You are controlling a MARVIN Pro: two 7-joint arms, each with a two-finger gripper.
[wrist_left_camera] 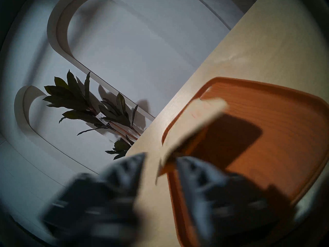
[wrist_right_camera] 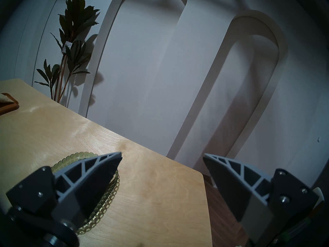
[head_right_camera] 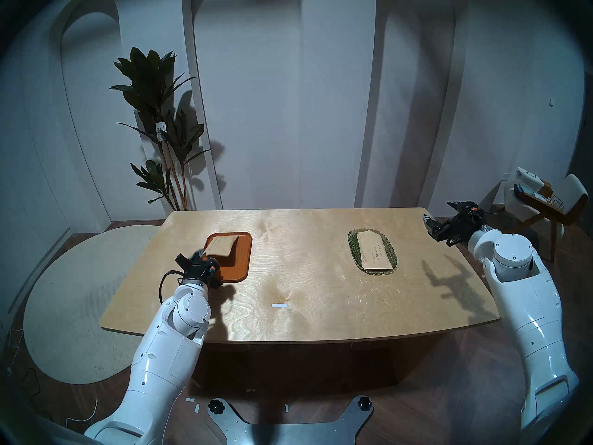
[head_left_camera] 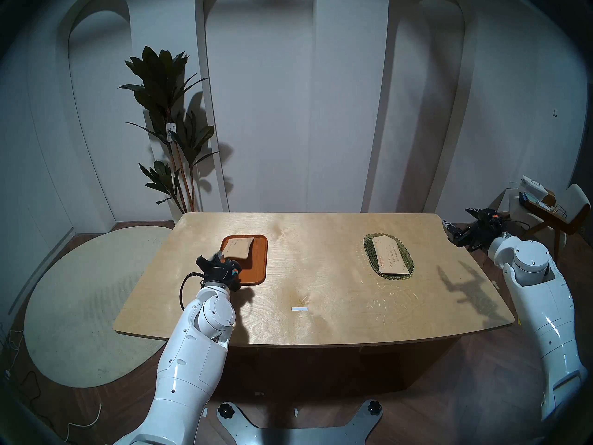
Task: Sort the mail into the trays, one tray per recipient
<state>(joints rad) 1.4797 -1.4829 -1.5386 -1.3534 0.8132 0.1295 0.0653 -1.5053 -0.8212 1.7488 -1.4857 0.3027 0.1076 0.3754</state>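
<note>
A tan envelope [head_left_camera: 237,248] hangs tilted over the orange-brown wooden tray [head_left_camera: 256,267] and casts a shadow on it. In the left wrist view the envelope [wrist_left_camera: 195,120] has its near edge between my blurred fingers, against the right one. My left gripper [head_left_camera: 210,257] [wrist_left_camera: 160,157] is at the tray's near left corner with its jaws apart. The second envelope [head_left_camera: 390,255], with a pointed flap end, lies in the green glass dish [head_left_camera: 367,242]. My right gripper [head_left_camera: 459,218] [wrist_right_camera: 162,155] is open and empty, raised by the table's far right corner.
A small white strip [head_left_camera: 299,309] lies on the table near the front middle. A tall potted plant [head_left_camera: 167,113] stands behind the table's far left corner. A chair with clutter [head_left_camera: 558,210] is at the right. A pale rug [head_left_camera: 80,306] lies on the floor at the left.
</note>
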